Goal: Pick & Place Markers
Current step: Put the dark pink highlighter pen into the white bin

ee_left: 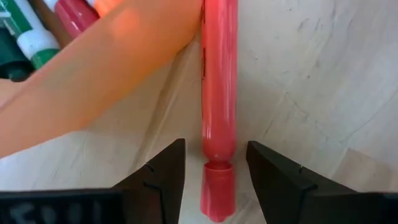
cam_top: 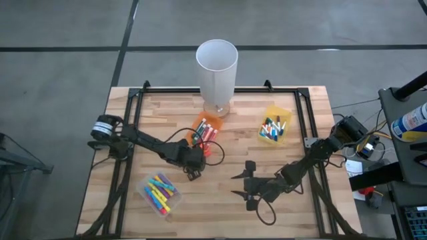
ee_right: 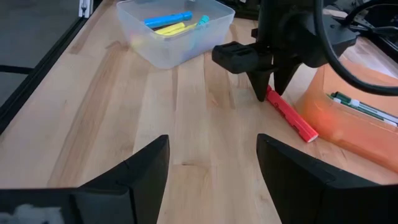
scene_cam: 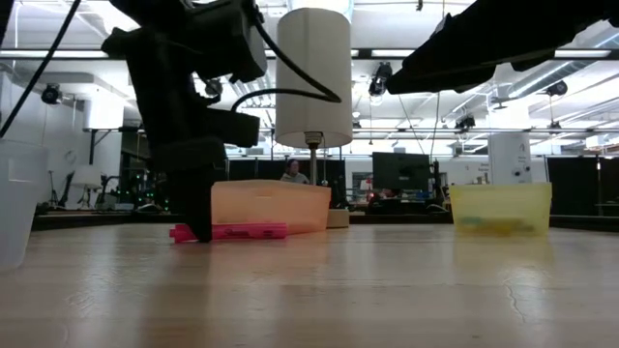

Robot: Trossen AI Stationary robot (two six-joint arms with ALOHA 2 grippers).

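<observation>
Red marker (ee_left: 217, 106) lies flat on the wooden bench (cam_top: 220, 200), touching the orange bin (ee_left: 93, 81), its long axis running straight out between the left claw's (ee_left: 216, 177) open fingers. Right claw (ee_right: 211, 168) waits open, farther from the bin.

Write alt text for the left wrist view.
The open left gripper straddles one end of a red marker lying on the wooden table, fingers not touching it. Beside the marker stands an orange bin holding more markers.
</observation>
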